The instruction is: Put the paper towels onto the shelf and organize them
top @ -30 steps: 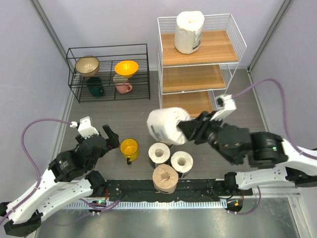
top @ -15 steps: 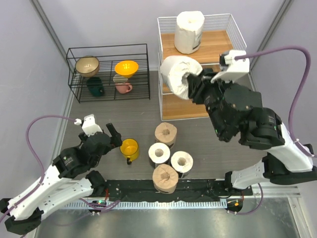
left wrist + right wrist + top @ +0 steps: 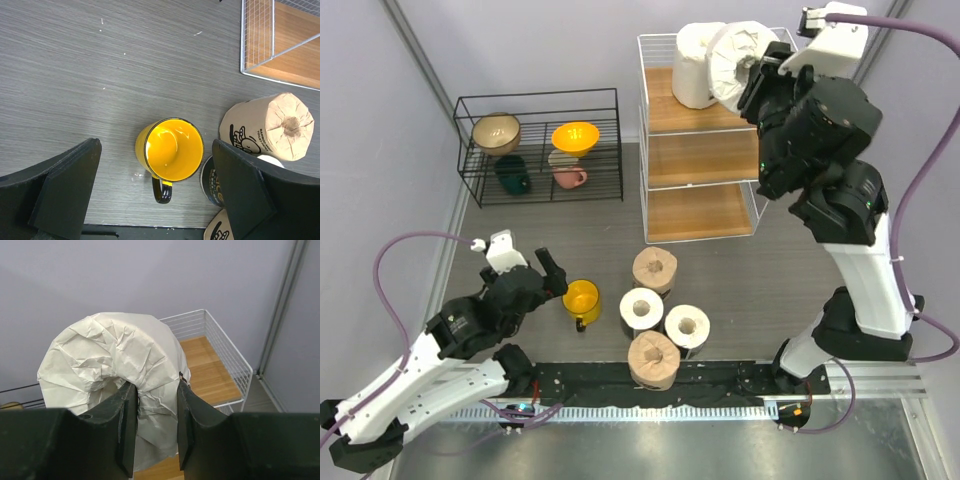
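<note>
the tall white wire shelf with three wooden tiers [image 3: 705, 160] stands far right. above its top tier our right gripper [image 3: 155, 390], the nearer arm, is clamped on a crumpled white paper towel roll [image 3: 115, 360], its long axis running out along the fingers [image 3: 127, 430], just right of a standing white roll [image 3: 695, 65]. our left gripper [image 3: 155, 145] gapes empty over a yellow cup [image 3: 172, 150].

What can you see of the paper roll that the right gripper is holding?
The roll is fat and white, wrapped in crinkled paper that folds in toward its middle. The right gripper is shut on it, and its fingers pinch part of the roll's wall. The roll hangs on its side in the air over the top board of the white wire shelf, beside a second roll that stands there. I cannot tell whether the two touch.
</note>
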Robot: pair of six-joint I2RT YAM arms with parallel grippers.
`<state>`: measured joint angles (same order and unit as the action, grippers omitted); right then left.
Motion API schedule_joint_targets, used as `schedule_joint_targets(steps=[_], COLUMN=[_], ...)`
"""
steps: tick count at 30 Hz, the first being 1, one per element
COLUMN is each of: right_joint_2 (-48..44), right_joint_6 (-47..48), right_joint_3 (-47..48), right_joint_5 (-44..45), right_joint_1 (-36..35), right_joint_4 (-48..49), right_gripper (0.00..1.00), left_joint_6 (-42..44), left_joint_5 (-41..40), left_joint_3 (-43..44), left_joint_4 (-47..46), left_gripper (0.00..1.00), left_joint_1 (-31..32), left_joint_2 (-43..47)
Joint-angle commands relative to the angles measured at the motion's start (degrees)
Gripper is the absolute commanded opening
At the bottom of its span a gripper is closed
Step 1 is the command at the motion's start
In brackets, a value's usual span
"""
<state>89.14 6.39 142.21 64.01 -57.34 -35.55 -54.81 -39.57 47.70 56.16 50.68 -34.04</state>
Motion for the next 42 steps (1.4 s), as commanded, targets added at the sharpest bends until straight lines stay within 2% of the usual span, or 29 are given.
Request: schedule_joint_targets(steps=[1,6,14,19,21,28,42], right_joint_2=[-0.4,-0.4,2.3,3.3,3.1,4.1,0.5], right_joint_6=[0.9,-2.5,-8.7,-15.3,-16.7,-17.5,-17.6], right_joint_3=[-2.1,-5.9,-3.9,-3.5,-3.8,-2.6,-8.4], right_joint_5=[-6.0,-13.5,-24.8,-39.5,-42.3,-45.0,-45.0], right_joint_1=[9.1,17.4,28.8,36.0,37.7,38.8,38.9], right_joint_4=[2.2,1.9,-2.0,-5.1,-5.1,-6.3,-6.9], right_gripper=[0.30,0.30,0.30,0.30,0.30,0.30,0.30], left_joint_6=[0.6,0.7,0.7,0.7,0.7,0.7,0.5], left_joint_5=[-0.5,-0.8,-1.0,-0.7,-0.8,-1.1,-0.2], left_joint_3=[1.4,1.3,0.7,0.8,1.0,0.7,0.6], left_joint_4=[-0.5,-0.4,-0.3,-0.4,-0.2,0.2,-0.2], left_gripper=[1.00,1.00,0.99,1.00,1.00,1.00,1.00], left_joint_1=[0.3,0.3,0.3,0.3,0.3,0.3,0.2], left_joint_2=[0.7,1.3,1.7,1.5,1.4,2.0,1.9])
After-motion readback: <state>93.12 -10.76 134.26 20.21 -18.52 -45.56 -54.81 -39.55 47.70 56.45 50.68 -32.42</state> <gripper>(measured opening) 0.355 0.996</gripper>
